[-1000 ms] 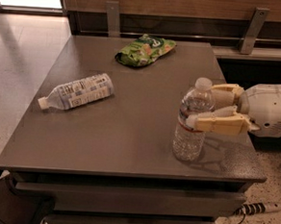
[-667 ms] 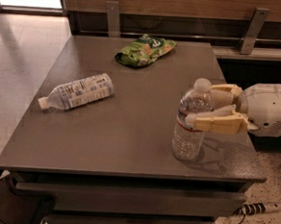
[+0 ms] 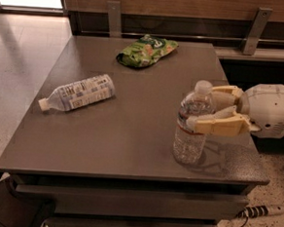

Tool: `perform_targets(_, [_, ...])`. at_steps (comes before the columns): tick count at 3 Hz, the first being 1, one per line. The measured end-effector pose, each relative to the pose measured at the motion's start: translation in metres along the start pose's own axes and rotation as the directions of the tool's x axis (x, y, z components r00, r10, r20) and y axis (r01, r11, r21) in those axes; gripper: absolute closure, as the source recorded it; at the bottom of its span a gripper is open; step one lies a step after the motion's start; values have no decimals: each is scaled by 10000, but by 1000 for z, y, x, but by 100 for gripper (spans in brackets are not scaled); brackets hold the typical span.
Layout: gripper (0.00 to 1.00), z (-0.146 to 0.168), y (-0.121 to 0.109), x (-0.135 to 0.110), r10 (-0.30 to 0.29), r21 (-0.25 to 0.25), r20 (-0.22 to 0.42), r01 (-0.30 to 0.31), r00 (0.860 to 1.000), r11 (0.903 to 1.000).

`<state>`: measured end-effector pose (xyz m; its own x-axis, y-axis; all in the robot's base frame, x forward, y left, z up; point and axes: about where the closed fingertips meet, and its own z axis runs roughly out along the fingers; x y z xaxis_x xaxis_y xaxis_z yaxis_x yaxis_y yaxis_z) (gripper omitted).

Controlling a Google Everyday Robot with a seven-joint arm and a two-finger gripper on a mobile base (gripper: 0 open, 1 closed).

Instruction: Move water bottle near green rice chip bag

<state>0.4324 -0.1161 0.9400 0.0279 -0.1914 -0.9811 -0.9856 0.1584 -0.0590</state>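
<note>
The water bottle (image 3: 191,138), clear and ribbed with a white cap and a narrow red band, stands upright near the table's front right corner. My gripper (image 3: 201,110) reaches in from the right at the bottle's upper half. One cream finger (image 3: 214,125) lies across its front and the other (image 3: 225,94) runs behind it, so both are closed against the bottle. The green rice chip bag (image 3: 145,51) lies flat at the table's far edge, well apart from the bottle.
A second bottle with a large white printed label (image 3: 80,92) lies on its side at the left of the grey table (image 3: 131,134). A wooden wall with metal brackets runs behind. A power strip (image 3: 262,211) lies on the floor at the right.
</note>
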Motion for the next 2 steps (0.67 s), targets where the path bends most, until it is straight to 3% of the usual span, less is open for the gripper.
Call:
perform_targets(1, [100,-14,-14,-6,163,450,-68,-160,9998,9989])
perform_targets(2, [100,-50,-44,-22,356,1619,34,-357,9994,9862])
